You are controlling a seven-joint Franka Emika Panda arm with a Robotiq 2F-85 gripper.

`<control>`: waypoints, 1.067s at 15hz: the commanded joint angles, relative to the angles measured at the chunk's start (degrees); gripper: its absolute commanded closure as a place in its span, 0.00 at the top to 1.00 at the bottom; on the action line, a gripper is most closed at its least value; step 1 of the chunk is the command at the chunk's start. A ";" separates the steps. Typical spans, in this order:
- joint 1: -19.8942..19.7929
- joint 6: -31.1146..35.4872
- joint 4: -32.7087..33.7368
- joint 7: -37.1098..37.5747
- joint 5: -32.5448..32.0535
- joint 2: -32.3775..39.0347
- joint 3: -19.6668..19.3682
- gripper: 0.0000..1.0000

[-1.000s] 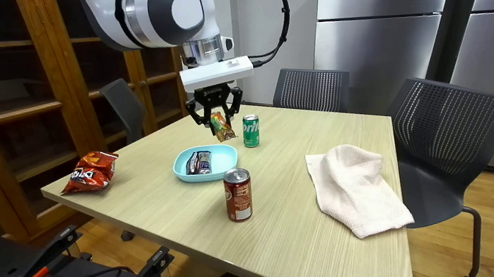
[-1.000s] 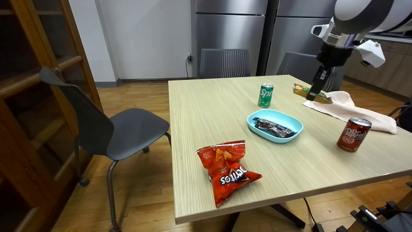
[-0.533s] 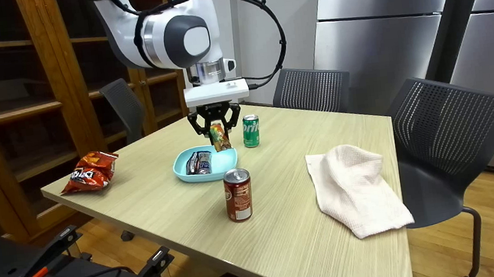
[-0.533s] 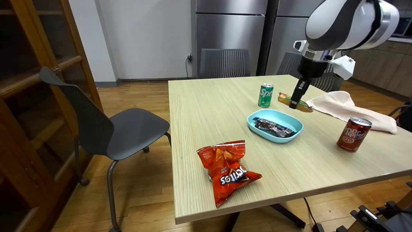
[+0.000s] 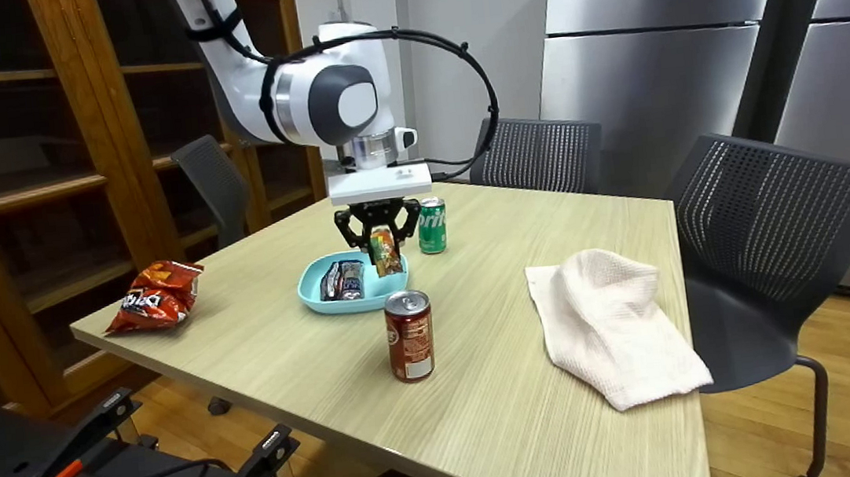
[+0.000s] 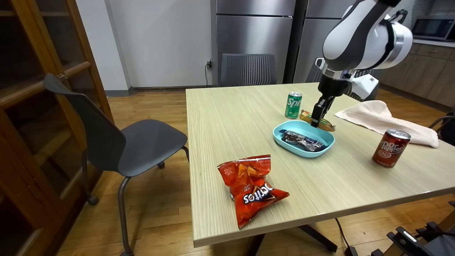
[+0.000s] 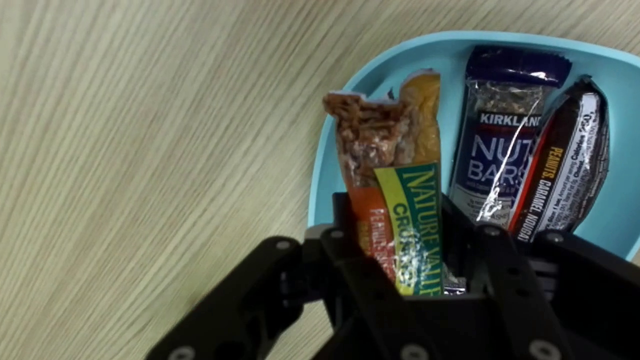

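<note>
My gripper (image 7: 395,220) is shut on a Nature Valley granola bar (image 7: 387,150), gripped across its sides. The bar also shows in both exterior views (image 5: 385,252) (image 6: 326,125). It hangs low over one side of a light blue dish (image 7: 620,155); the exact gap to the dish is hard to tell. Inside the dish lie a Kirkland nut bar (image 7: 500,145) and a dark peanut-caramel bar (image 7: 560,175), side by side. The fingers hide part of the dish and the lower end of the held bar.
A green Sprite can (image 5: 432,226) stands close behind the dish. A Dr Pepper can (image 5: 410,336) stands in front. A red Doritos bag (image 6: 252,192) lies near a table corner. A pale pink cloth (image 5: 612,329) lies by the table edge. Chairs (image 5: 535,156) surround the table (image 5: 507,419).
My gripper has come down and moved over to the dish with the granola bar held. The bar has turned slightly. The dish, cans, bag and cloth have not moved.
</note>
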 commanded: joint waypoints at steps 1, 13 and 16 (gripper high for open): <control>-0.93 -0.74 2.08 3.92 -2.37 2.18 1.05 0.16; -1.90 -0.41 -4.59 3.10 -7.65 -4.43 1.26 1.00; -4.85 0.06 -7.04 0.71 -6.56 -7.81 2.26 1.00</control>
